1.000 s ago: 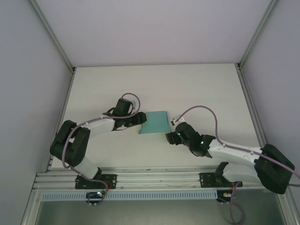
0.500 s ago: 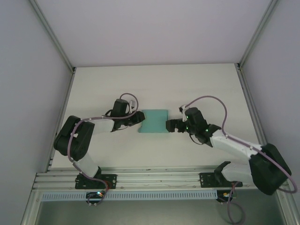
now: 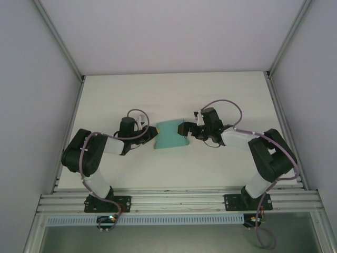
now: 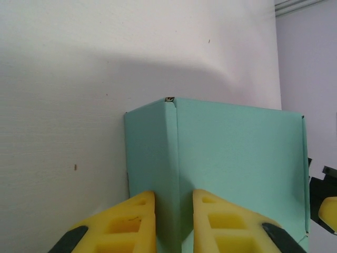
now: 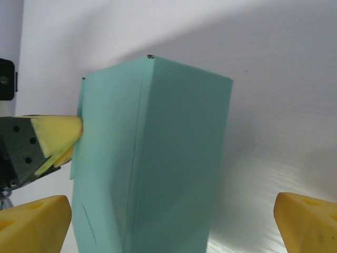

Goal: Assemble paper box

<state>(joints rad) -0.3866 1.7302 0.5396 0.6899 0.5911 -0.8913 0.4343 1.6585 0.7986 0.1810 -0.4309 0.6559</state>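
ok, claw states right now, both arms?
Left claw: closed, pinching a fold of the paper box.
Right claw: open, straddling the box, not gripping.

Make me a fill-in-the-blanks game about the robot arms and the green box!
The left gripper pinches the green ___.
The right gripper has its jaws wide ___.
Both grippers' fingers are colored ___.
Missing words: box; open; yellow.
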